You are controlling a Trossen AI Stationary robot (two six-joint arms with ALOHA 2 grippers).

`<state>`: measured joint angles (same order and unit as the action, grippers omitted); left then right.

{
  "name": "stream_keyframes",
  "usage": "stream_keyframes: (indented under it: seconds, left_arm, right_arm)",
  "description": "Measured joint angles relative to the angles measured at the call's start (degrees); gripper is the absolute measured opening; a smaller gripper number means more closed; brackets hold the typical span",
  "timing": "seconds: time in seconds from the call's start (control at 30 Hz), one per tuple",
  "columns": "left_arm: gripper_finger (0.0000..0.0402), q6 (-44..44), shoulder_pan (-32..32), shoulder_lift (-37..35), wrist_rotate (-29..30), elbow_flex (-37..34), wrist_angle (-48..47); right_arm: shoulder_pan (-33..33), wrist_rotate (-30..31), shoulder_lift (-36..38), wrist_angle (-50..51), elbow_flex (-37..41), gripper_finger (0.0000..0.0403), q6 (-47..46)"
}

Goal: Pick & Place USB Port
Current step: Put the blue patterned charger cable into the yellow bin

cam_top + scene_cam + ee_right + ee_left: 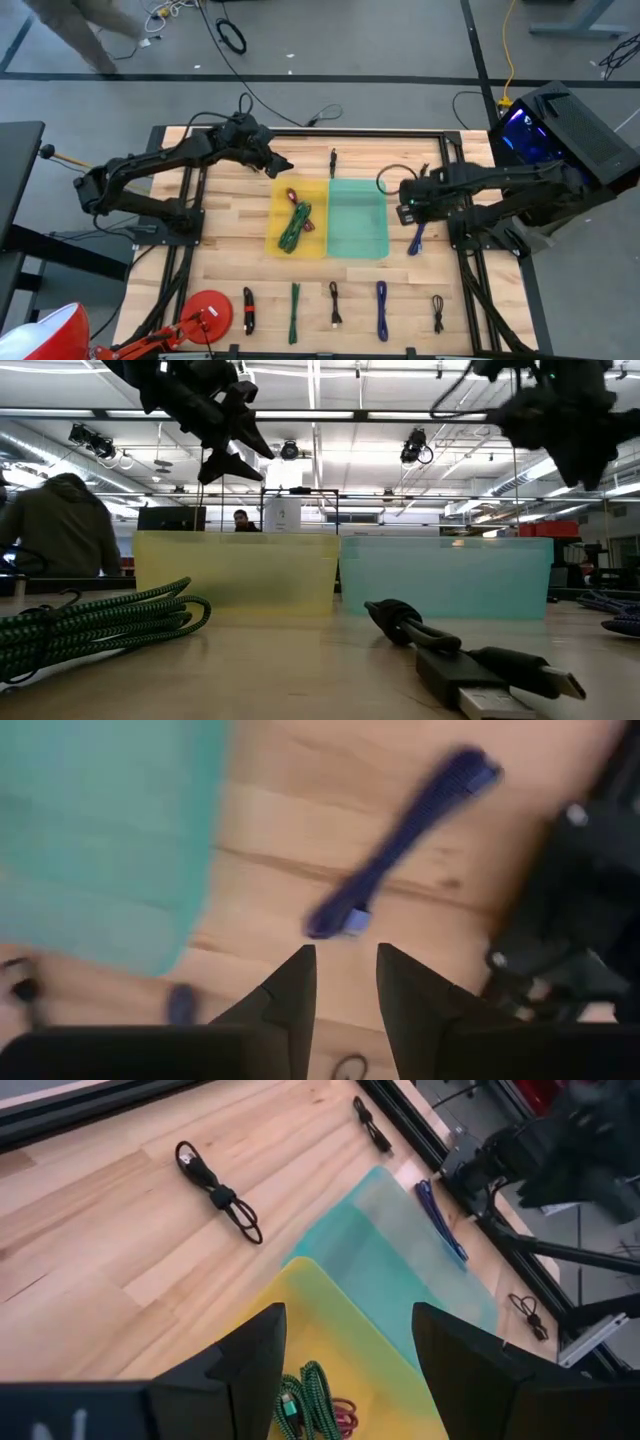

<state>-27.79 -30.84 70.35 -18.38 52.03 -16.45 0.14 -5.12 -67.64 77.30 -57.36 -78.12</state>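
The wooden tabletop (pixel 230 210) carries two shallow bins side by side at its middle: a yellow bin (pixel 322 215) that holds a green cable (pixel 296 226) and a red cable (pixel 293 196), and a teal bin (pixel 358 220) that looks empty. More cables lie in a row along the near edge, and one black cable (pixel 332 160) sits beyond the bins.

The right arm reaches in from the right side, and the right gripper (pixel 408 208) hangs just past the teal bin's right wall. Its fingers (pixel 288 988) stand a little apart with nothing between them. The left gripper (pixel 282 164) hovers above the far left corner of the yellow bin, fingers (pixel 262 1350) spread wide and empty; it is well away from the work.

The thing most likely next to be taken is the blue USB cable (pixel 416 238), lying on bare wood just right of the teal bin, not touching it. It lies just beside the right gripper, on the side toward the near edge of the tabletop, so the right arm is by far the nearer. Its long axis runs roughly parallel to the bin's right wall, slightly slanted. In the right wrist view the cable (pixel 400 840) runs diagonally ahead of the fingertips, with the plug end (pixel 350 920) closest to them. My judgement: the gripper must move a little forward and downward, with the finger gap set across that axis.
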Motion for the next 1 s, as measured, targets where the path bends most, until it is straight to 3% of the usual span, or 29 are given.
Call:
stream_keyframes:
  seconds: [0.4, 0.6, 0.8, 1.0]
  left_arm:
    - [0.0224, 0.2, -0.2, 0.0, -0.7, 0.0, -0.1]
    - [0.0224, 0.1, -0.2, 0.0, -0.8, 0.0, -0.1]
    - [0.0224, 0.1, -0.2, 0.0, -0.8, 0.0, 0.0]
    - [0.0224, 0.5, -0.2, 0.0, -0.9, 0.0, 0.0]
  right_arm:
    - [4.7, -4.8, 0.3, -17.2, 16.8, 0.0117, -9.8]
    - [4.6, -4.6, 0.3, -18.4, 20.1, 0.0162, -12.4]
    - [4.6, -1.3, 0.3, -26.5, 23.8, 0.0209, -18.4]
    - [4.6, 0.1, 0.3, -26.5, 27.0, 0.0221, -24.3]
